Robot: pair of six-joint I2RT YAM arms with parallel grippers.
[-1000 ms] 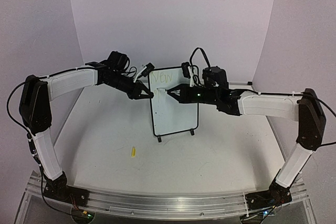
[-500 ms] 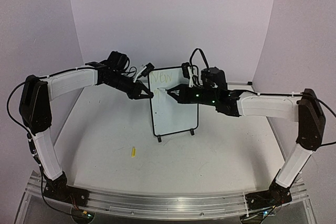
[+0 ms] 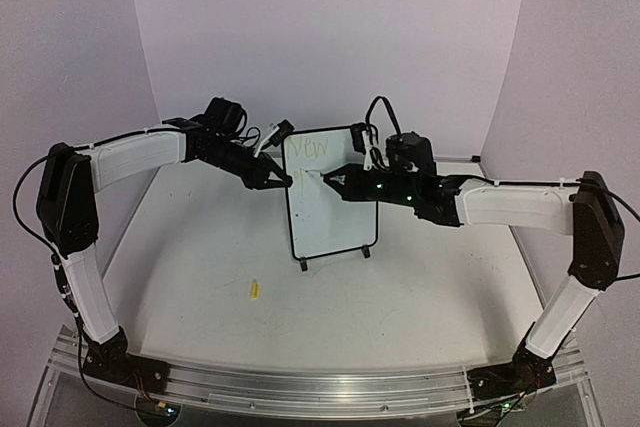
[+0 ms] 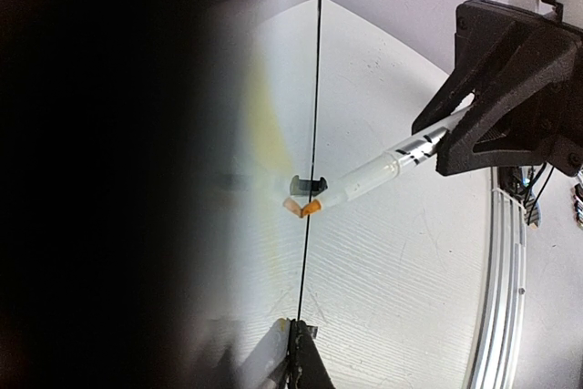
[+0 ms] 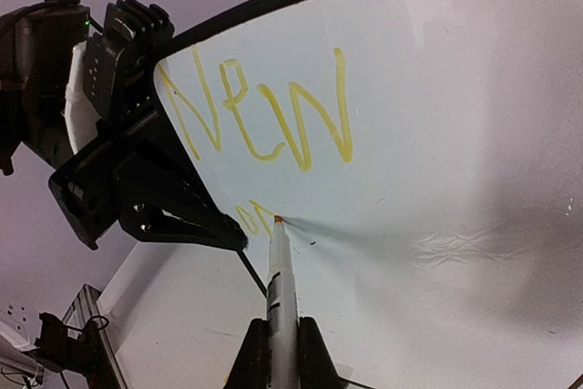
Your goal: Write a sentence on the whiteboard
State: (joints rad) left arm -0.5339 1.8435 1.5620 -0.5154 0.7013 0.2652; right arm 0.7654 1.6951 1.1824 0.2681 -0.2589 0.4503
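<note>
Upright on the counter (image 3: 200, 277), the whiteboard (image 3: 335, 222) is steadied by the left gripper (image 3: 284, 181) pinching its left edge. The right gripper (image 3: 333, 179) clamps a marker (image 5: 279, 271), tip on the board under "New", continuing the sentence (image 5: 264, 120)

Right wrist view: picture edges crop the whiteboard (image 5: 437, 179); the second line of the sentence (image 5: 281, 125), beside the marker (image 5: 280, 271) tip, is too fragmentary to read. Left wrist view: a dark blur (image 4: 91, 170) covers the left half. Top view: a tiny yellow object (image 3: 254, 290) is unidentifiable.
</note>
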